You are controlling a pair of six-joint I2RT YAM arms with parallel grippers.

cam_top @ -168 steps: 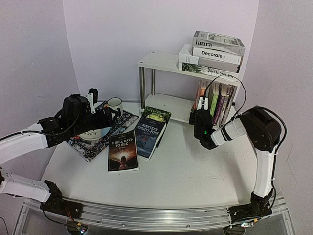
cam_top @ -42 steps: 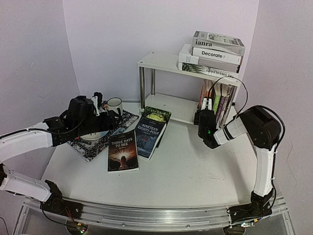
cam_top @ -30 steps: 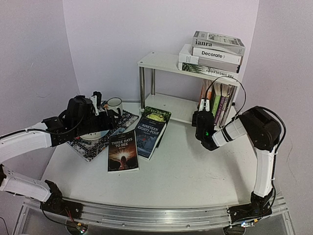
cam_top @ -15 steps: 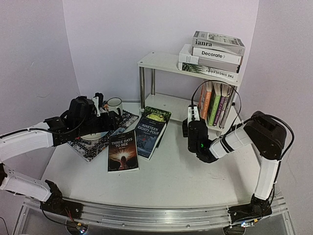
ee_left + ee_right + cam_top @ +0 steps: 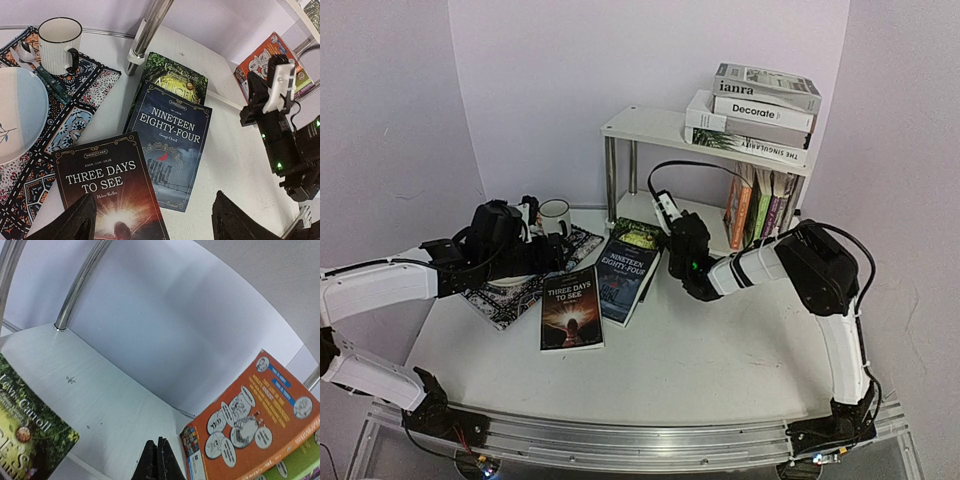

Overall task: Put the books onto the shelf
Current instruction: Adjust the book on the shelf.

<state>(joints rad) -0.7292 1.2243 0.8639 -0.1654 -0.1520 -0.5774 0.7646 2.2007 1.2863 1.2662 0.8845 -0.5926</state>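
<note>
From overhead I see the shelf (image 5: 645,125) carrying a stack of books (image 5: 760,110) on top and upright books (image 5: 760,205) below, which neither wrist camera gives me whole. My right wrist view shows the right gripper (image 5: 160,460) pinched shut on nothing, with the orange book (image 5: 250,425) just to its right on the lower board. The left gripper (image 5: 150,225) gapes wide and empty above three loose books (image 5: 170,145) lying on the table (image 5: 220,150).

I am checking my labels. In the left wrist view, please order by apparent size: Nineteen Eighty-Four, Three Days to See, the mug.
Largest: Nineteen Eighty-Four and Three Days to See, about alike; the second is nearer and cut by the frame edge, so I do not rank them.
Smallest: mug.
</note>
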